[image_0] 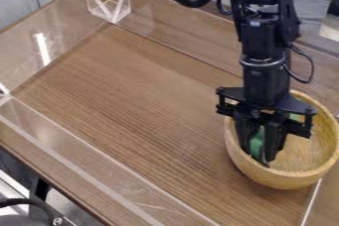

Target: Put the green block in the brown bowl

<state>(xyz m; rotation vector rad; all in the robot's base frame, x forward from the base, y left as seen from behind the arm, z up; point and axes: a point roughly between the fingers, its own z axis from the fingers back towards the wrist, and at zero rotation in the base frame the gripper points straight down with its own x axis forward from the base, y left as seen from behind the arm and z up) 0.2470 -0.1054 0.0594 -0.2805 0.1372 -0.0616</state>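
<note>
A wood-grain counter (119, 91) with clear low walls carries the brown bowl (311, 170) near its right front corner.

The arm (265, 42) is standing over the brown bowl (302, 174), blocking it, while clear walls (54, 136) are fencing the wooden table (126, 91).

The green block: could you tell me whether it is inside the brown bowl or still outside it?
Inside: the green block sits upright within the brown bowl rim, clamped between the shut gripper fingers, not yet released.
</note>
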